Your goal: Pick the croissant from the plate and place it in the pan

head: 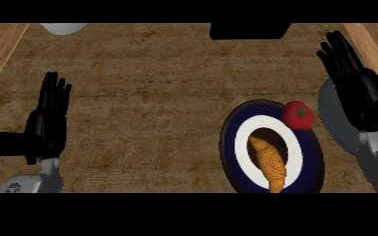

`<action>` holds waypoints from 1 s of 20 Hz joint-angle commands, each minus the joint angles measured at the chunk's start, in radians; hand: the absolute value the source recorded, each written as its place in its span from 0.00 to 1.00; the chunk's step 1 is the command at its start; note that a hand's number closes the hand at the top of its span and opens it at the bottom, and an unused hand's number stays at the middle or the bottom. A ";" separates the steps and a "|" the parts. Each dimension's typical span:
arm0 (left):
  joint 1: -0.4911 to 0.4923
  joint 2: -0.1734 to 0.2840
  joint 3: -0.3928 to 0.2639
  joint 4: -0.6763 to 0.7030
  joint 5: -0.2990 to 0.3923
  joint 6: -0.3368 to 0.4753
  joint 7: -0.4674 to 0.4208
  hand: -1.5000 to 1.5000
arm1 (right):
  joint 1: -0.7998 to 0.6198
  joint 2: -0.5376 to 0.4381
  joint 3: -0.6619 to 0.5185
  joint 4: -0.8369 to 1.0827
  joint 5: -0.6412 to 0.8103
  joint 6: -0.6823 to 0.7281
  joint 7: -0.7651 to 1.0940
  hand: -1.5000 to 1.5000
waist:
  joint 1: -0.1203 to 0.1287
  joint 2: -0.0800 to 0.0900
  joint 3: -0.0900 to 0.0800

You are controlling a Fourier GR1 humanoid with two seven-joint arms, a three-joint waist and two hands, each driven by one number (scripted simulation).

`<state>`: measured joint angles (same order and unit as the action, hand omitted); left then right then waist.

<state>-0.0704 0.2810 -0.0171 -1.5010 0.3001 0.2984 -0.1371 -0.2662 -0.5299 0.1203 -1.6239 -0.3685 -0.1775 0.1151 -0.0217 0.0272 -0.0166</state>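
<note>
Head view: brown, mottled wood-grain counter [162, 80] with paler strips at both sides. The golden, ridged croissant [269, 163] lies on the plate [235, 130] — dark rim, white ring, dark centre — long axis running near to far, tilted left. A red tomato [298, 115] sits on the rim. Left hand [46, 122] and right hand [353, 82] — fingers straight, holding nothing.

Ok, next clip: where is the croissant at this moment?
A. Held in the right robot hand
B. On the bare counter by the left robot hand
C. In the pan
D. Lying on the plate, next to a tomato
D: the croissant lies on the dark-rimmed plate, the tomato sits at the plate's upper right edge, and both the left robot hand and right robot hand are open and hold nothing.
</note>
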 commanded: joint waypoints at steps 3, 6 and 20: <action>-0.034 0.054 -0.024 -0.002 -0.007 -0.042 0.104 0.50 | -0.089 -0.003 0.080 -0.039 -0.078 0.248 -0.045 1.00 | 0.039 -0.025 0.018; -0.058 0.044 -0.072 -0.009 -0.028 -0.055 0.115 0.50 | -0.138 0.029 0.200 -0.113 -0.116 0.439 -0.133 1.00 | 0.066 -0.021 0.020; -0.111 0.100 -0.030 -0.034 0.017 -0.093 0.308 0.50 | 0.204 -0.445 -0.039 -0.067 0.476 0.465 -0.752 0.00 | 0.012 -0.028 0.017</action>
<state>-0.1482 0.3643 -0.0611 -1.5452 0.3140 0.2242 0.1413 -0.0781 -0.9308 0.0977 -1.6791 -0.0046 0.2926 -0.5537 -0.0186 -0.0030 0.0016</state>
